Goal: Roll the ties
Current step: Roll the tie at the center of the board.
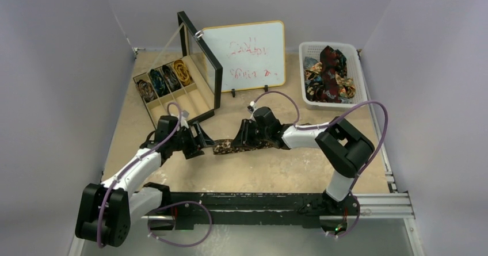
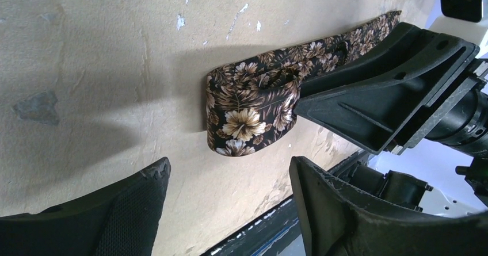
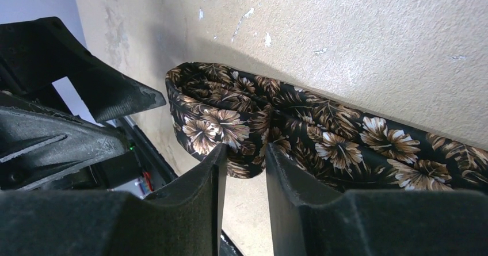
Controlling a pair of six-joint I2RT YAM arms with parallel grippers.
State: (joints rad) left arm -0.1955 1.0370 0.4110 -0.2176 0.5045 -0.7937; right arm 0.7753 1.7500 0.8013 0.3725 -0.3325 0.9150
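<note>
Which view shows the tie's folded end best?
Left wrist: the tie shows its folded end whole and close, loop visible, with the right hand about to pinch it. Right wrist is close too, but that hand's fingers cover the lower edge. Top external shows only a small dark strip.

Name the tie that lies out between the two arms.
The brown floral tie, stretched on the table with one end folded over. The other ties sit coiled in the wooden box or heaped in the white basket.

Pale lilac walls [image 1: 52,66] close in on 3 sides of the scuffed tan tabletop [image 1: 259,175], with a whiteboard [image 1: 244,54] propped at 12 o'clock.
</note>
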